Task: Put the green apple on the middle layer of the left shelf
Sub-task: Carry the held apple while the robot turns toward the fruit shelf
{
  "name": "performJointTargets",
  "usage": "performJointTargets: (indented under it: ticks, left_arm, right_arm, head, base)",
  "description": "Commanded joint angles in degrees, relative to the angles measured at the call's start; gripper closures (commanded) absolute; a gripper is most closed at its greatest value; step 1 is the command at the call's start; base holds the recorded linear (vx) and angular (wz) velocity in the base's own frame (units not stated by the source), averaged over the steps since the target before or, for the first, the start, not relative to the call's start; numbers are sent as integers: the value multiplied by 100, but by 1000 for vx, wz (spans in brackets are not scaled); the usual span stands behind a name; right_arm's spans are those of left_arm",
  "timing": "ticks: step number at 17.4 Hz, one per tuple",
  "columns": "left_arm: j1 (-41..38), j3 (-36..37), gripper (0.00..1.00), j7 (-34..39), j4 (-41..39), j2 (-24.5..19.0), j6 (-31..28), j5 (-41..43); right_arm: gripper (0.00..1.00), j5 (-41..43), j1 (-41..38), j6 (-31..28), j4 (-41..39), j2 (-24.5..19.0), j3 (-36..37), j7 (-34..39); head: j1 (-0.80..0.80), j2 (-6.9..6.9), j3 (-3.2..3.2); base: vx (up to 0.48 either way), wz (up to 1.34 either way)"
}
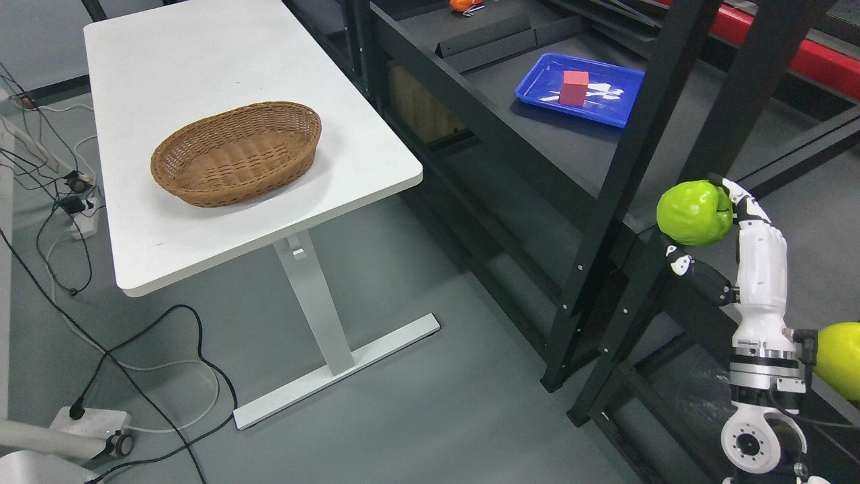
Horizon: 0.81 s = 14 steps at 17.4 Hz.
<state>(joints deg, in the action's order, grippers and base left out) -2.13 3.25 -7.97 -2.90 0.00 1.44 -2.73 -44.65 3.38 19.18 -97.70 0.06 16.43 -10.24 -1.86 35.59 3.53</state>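
My right hand [705, 228] rises from the lower right and is shut on a green apple [692, 212], fingers curled behind it and the thumb under it. The apple hangs in the air beside a black upright of the dark shelf unit [605, 175]. The shelf layer [510, 87] lies up and to the left of the apple. The left hand does not show.
A blue tray [608, 111] with a red block [574, 87] sits on the shelf layer. A white table [201, 60] at left carries a wicker basket [236, 153]. A yellow-green object [840, 359] sits by my right forearm. Cables and a power strip [91, 423] lie on the floor.
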Motion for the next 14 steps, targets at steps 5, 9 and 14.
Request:
performJointTargets:
  ticks: [5, 9, 14]
  left_arm:
    - [2, 0, 0, -3, 0, -100, -4, 0]
    - [2, 0, 0, 5, 0, -100, 5, 0]
    - [2, 0, 0, 5, 0, -100, -4, 0]
  right_arm:
    - [100, 0, -48, 7, -12, 94, -17, 4]
    - [100, 0, -83, 7, -4, 94, -17, -13]
    - [100, 0, -83, 7, -4, 94, -17, -40]
  head:
    - [0, 0, 2]
    - [0, 0, 9]
    - [0, 0, 9]
  base:
    - [-42, -357]
    - [-51, -560]
    - [-32, -690]
